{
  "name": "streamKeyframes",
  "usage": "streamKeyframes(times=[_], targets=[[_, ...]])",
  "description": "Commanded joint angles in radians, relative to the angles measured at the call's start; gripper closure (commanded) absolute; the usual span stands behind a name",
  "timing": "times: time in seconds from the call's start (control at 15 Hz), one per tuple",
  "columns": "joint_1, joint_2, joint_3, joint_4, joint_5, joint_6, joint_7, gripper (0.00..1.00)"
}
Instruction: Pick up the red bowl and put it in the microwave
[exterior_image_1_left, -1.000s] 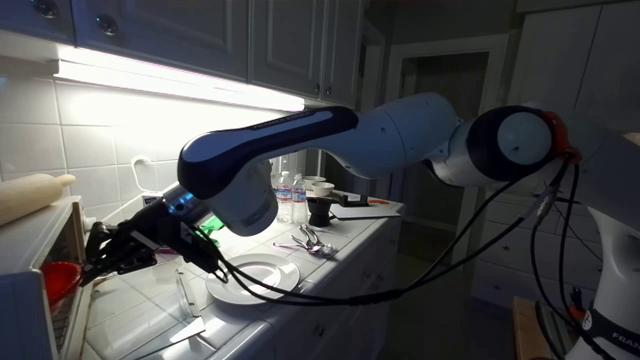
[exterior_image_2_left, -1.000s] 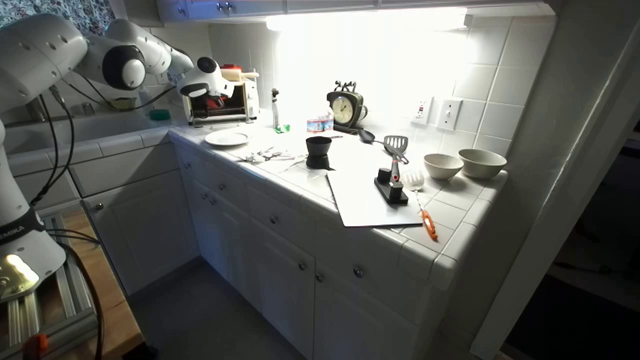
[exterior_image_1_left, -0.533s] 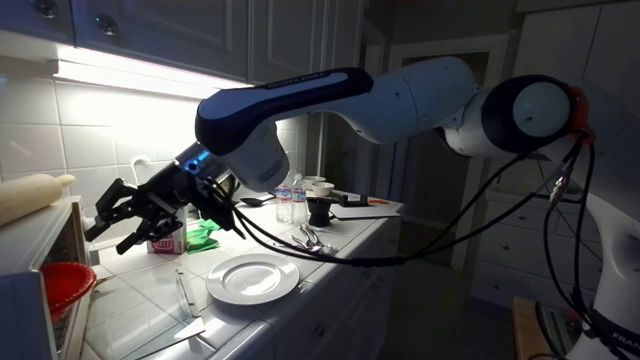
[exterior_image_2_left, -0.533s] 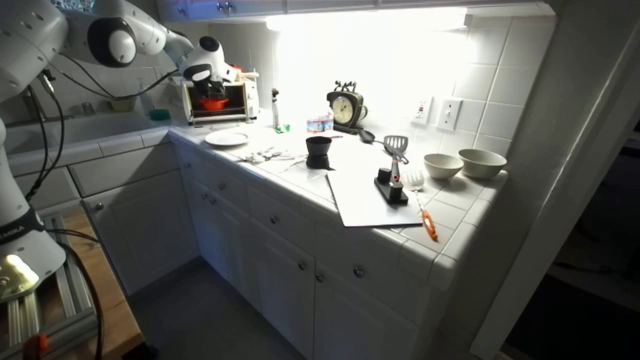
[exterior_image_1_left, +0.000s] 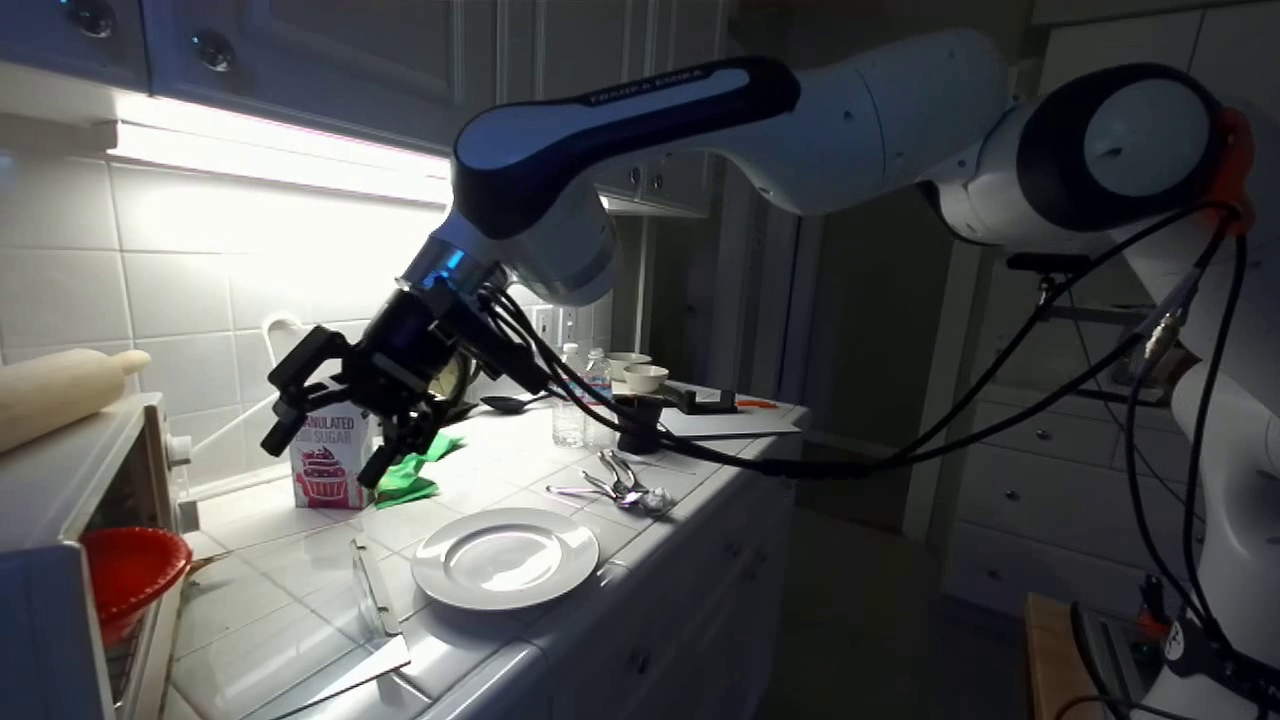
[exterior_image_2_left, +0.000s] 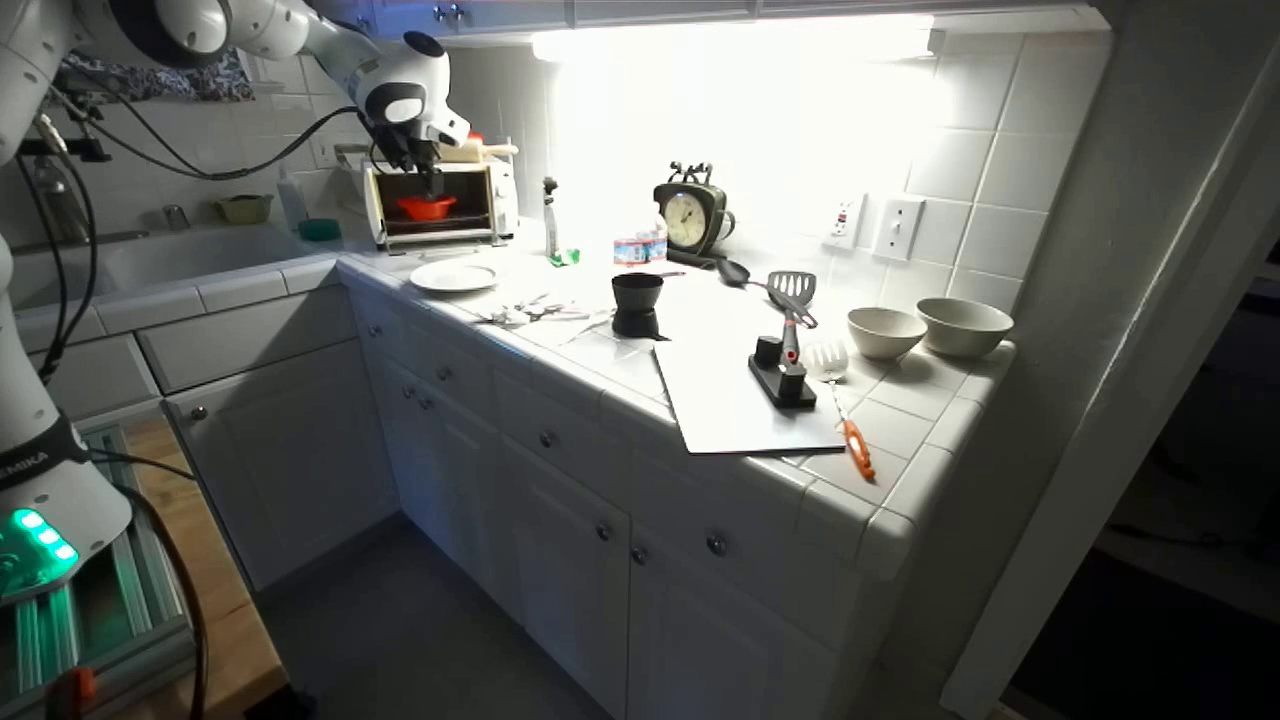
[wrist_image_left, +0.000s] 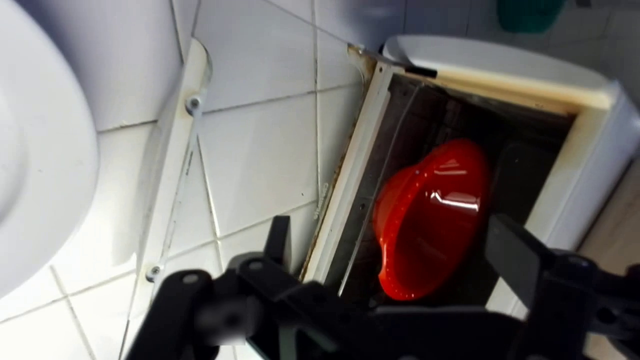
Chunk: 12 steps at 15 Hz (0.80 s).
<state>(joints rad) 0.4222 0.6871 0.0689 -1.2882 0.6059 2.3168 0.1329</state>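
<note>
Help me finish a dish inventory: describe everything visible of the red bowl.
The red bowl is round and glossy, with a flared, dotted rim and a plain red inside; it could be plastic or glazed ceramic. It sits upright inside the open microwave, apparently on the rack, though where they meet is unclear. The open hand does not touch it.

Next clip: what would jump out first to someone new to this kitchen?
Most likely the bright red bowl sitting in the open microwave, clearest in the wrist view. Then the glaring light strip beneath the upper cabinets, and in an exterior view the open black gripper, hanging above the counter, apart from the bowl.
</note>
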Motion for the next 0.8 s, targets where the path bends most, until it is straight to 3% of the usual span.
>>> streamKeyframes(times=[0.0, 0.33, 0.6, 0.67, 0.73], targets=[[-0.008, -0.11, 0.016, -0.113, -0.201, -0.083, 0.041, 0.0], [0.008, -0.189, 0.025, -0.191, -0.474, -0.16, 0.041, 0.0], [0.028, -0.242, 0.019, -0.256, -0.646, -0.122, 0.109, 0.0], [-0.009, -0.178, 0.056, -0.172, -0.592, -0.15, 0.07, 0.0], [-0.006, -0.19, 0.055, -0.185, -0.618, -0.15, 0.084, 0.0]])
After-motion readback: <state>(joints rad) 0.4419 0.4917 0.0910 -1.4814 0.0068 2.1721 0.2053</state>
